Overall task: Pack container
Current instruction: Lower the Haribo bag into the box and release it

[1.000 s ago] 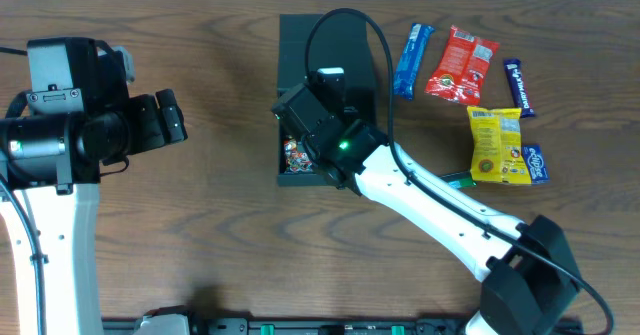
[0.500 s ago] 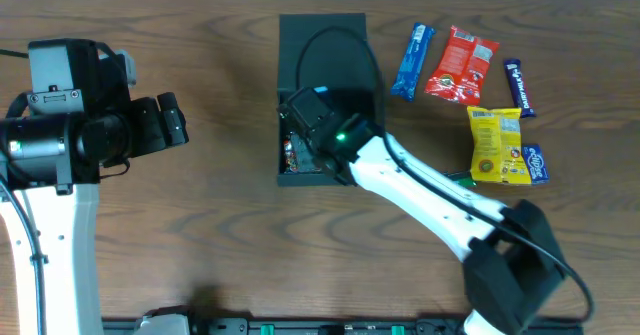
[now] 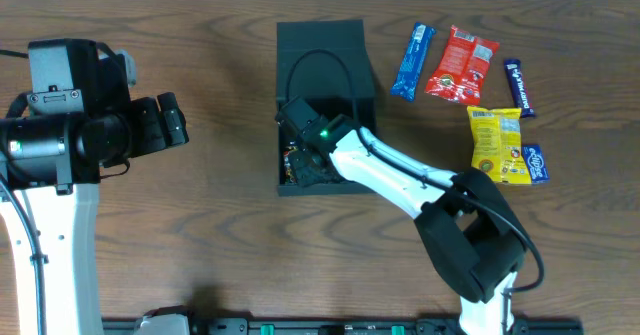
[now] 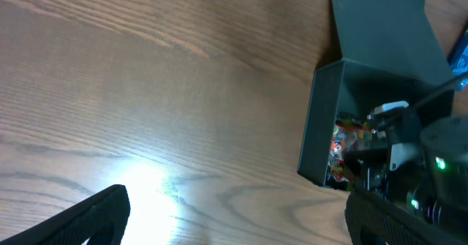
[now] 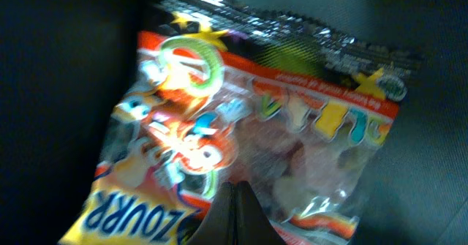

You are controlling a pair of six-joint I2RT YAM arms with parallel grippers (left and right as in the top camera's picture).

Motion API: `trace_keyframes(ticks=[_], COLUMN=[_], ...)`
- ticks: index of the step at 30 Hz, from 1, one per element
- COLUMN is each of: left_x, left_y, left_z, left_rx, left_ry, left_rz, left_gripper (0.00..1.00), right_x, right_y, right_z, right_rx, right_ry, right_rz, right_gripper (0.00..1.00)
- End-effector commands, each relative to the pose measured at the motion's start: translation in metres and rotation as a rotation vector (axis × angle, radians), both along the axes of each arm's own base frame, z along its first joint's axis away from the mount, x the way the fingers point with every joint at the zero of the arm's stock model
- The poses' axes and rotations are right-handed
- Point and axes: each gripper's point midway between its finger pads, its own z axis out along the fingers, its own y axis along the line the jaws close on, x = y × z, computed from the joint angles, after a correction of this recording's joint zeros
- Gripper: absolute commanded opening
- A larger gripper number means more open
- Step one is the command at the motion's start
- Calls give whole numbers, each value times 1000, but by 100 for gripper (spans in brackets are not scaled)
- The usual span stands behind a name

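The matte dark teal-green rectangular box (image 3: 320, 40) is sitting on a brown wood-grain table (image 3: 220, 225). A glossy plastic candy bag (image 5: 241, 150) is showing orange, yellow, white and green cartoon print. Nearby are lying a blue bar wrapper (image 3: 413, 60), a red foil packet (image 3: 461, 65), a yellow snack packet (image 3: 495, 143) and a navy bar wrapper (image 3: 517, 87).

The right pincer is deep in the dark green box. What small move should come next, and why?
Probably make sure the right pincer is open, then lift it straight up out of the dark teal-green rectangular box: the colourful gummy packet already lies inside it, and the yellow snack bag waits on the wooden table.
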Motion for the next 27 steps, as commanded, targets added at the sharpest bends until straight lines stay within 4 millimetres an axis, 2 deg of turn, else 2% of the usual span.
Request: trace_keyframes(ticks=[1,4,9,13,15,16,17,18,21,24,27], left_x=[0,2,3,3,3,3,3,3,4,5,6], left_y=[1,1,1,1,1,1,1,1,1,1,2], left_z=[1,2,2,2,2,2,2,2,3,3,4], left_rx=[3,4,4,8,8,8,8,8,9,12,22], left_ry=[-4,-9,-12,-12,-12,-12,-13,-14,-17,-22,-29], left_rz=[-3,-3,-4,-10,-10,-10,-10,-10,-10,-15,-30], left_gripper=[95,95,95,95,95,95,95,95,95,95,95], right_x=[2,11,24,18,9,3,-4,-14,-32,-48,-49], right_y=[-10,-10,-5,-9,-8,-7,-7,-6,-6,-2,-6], right_z=[-16,-3,50,99,114,119,123,126,123,111,98], right_rx=[-19,3,66,89,113,128,143,154,132,98,-5], right_ry=[46,20,-62,-105,-101,-90,-74,-52,-8,5,-39], right_rz=[1,-13,-3,54,115,145,178,219,324,443,476], right_gripper=[1,1,1,1,2,13,29,38,41,46,48])
